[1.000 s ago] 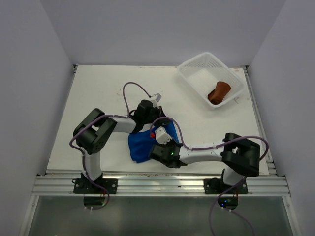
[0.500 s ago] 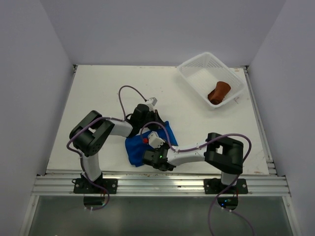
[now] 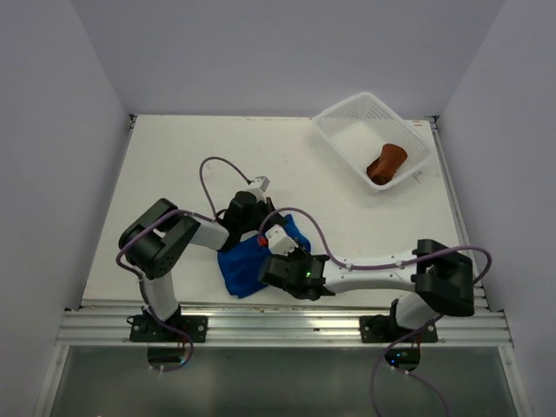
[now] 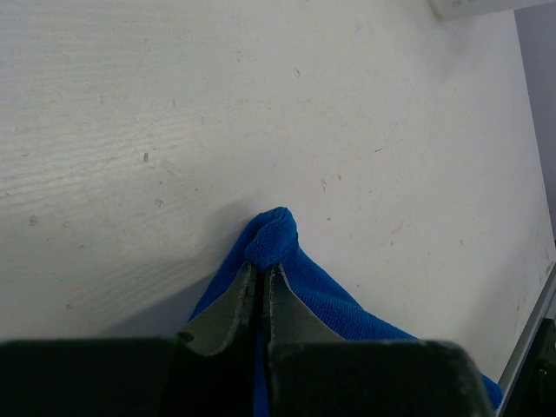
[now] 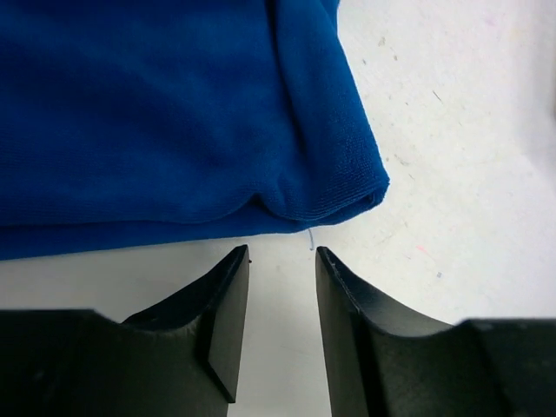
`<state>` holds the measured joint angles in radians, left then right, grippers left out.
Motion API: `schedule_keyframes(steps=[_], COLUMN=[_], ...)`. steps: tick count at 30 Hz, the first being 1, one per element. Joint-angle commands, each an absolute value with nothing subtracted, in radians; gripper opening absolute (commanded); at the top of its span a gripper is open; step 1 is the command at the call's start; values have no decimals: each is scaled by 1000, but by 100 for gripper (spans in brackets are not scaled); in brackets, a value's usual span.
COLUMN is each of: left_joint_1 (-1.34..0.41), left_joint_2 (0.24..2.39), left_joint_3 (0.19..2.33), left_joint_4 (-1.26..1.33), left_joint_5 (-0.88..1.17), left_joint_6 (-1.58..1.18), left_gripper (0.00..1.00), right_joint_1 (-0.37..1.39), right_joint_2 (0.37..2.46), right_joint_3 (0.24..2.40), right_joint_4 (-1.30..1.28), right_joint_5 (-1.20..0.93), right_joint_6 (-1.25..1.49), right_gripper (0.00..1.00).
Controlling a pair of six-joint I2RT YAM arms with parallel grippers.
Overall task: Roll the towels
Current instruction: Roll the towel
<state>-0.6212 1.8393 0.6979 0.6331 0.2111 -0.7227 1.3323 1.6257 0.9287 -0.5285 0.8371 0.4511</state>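
Pinching a corner of the blue towel (image 4: 276,236), left gripper (image 4: 259,276) clamped tight; right gripper (image 5: 282,256) parted, empty, just beside towel's folded edge; rust-brown towel (image 3: 387,162) lies in far-right basket (image 3: 352,139).

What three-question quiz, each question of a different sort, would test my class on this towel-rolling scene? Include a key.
1. True or false: the left pincer is shut on a corner of the blue towel.
2. Where does the rust-brown towel lie? A) in the white basket B) in the left pincer C) under the blue towel
3. Fill in: the right pincer stands ____, holding nothing.
Key: 1 true; 2 A; 3 open.
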Motion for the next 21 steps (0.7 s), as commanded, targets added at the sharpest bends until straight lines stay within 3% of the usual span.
schedule_keyframes(steps=[1, 4, 10, 14, 21], left_joint_1=[-617, -632, -664, -683, -693], left_joint_2=[1827, 1802, 1789, 1790, 1784], left_joint_3=[650, 609, 583, 580, 574], left_joint_4=[617, 656, 675, 680, 680], left_joint_5=[123, 83, 38, 23, 12], left_joint_6=[-704, -712, -722, -726, -729], left_gripper=[0, 0, 0, 0, 0], right_joint_1=[1313, 1263, 1001, 829, 683], right_joint_2=[1481, 1353, 1105, 1094, 1210], right_joint_3=[885, 821, 668, 640, 603], right_joint_4=[-404, -341, -209, -150, -37], right_joint_5=[744, 658, 379, 212, 5], right_joint_6=[460, 482, 580, 659, 844], right_gripper=[41, 45, 47, 46, 45])
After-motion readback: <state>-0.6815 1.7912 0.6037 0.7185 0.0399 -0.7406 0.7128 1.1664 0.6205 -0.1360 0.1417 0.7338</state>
